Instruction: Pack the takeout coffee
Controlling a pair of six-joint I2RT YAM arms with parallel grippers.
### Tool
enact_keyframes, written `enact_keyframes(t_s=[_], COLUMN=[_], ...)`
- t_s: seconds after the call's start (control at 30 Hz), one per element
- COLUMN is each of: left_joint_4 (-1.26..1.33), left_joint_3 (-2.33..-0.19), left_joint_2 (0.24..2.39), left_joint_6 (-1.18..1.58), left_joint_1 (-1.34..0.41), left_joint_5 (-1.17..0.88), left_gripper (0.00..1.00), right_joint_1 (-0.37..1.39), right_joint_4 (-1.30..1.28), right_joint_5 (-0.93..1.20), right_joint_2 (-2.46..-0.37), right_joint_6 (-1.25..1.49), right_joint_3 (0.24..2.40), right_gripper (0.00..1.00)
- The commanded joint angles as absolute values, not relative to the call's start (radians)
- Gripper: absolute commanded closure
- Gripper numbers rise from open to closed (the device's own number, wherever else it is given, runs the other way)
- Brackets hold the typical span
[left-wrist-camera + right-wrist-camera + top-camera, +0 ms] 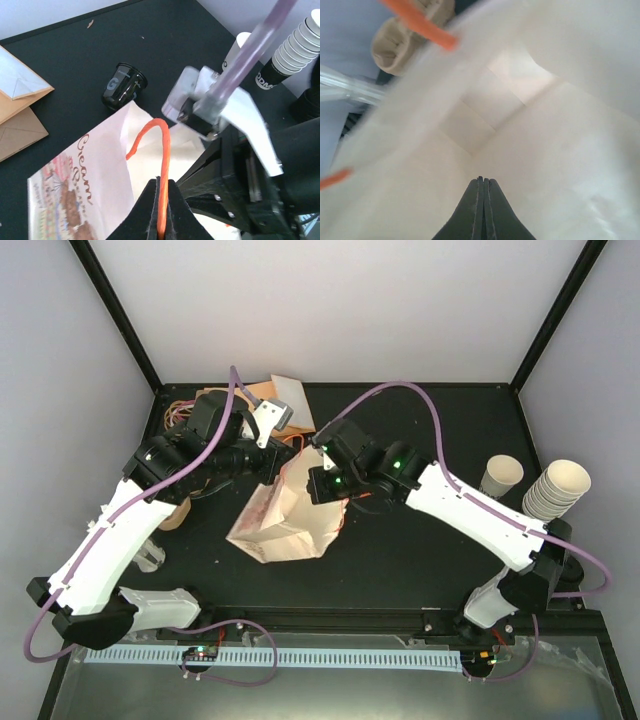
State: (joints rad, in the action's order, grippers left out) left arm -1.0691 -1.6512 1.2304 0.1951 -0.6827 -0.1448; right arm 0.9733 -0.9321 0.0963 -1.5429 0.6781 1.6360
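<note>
Because the left gripper (161, 192) is clenched on the orange handle (162, 145), the paper bag (280, 525) has its mouth lifted, I judge to ready it for loading. The right gripper (480, 187), fingers pressed together on nothing, reaches inside the bag, where no content shows. The takeout coffee (501, 474) stands upright close by the bag, away from the stack of cups (556, 488).

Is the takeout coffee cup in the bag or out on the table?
Out. The coffee cup stands upright close by the paper bag, away from the cup stack.
</note>
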Motion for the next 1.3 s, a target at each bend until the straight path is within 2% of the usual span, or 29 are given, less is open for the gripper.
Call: enact_keyframes(t_s=[0.0,0.23,0.83,1.13,1.27], left_joint_4=[-1.021,-1.006,-1.102,-1.098,-1.09], left_joint_3=[-1.658,-1.663,-1.785,-1.783,-1.796], left_joint_2=[1.217,1.205,1.218,1.265,1.308], left_joint_6=[0.21,0.21,0.15,0.123,0.129], left_joint_1=[-0.69,-0.69,-0.689,-0.697,-0.731], left_joint_5=[-0.169,-0.152,-0.027,-0.245,-0.272], left_gripper=[0.98,0.98,0.98,0.98,0.99], right_joint_1=[0.974,0.973,0.971,0.974,0.977], right_joint_4=[-0.865,-0.945,-0.949,-0.624,-0.547], right_joint_5=[0.07,-0.04,-0.32,0.08,0.103], right_joint_2=[-1.515,-1.543,-1.462,-1.313,-1.308], right_joint_6=[0.769,0.777,0.696,0.299,0.238], right_joint_3=[1.568,1.479,1.202,1.107,1.102], right_gripper=[0.99,0.99,0.99,0.99,0.99])
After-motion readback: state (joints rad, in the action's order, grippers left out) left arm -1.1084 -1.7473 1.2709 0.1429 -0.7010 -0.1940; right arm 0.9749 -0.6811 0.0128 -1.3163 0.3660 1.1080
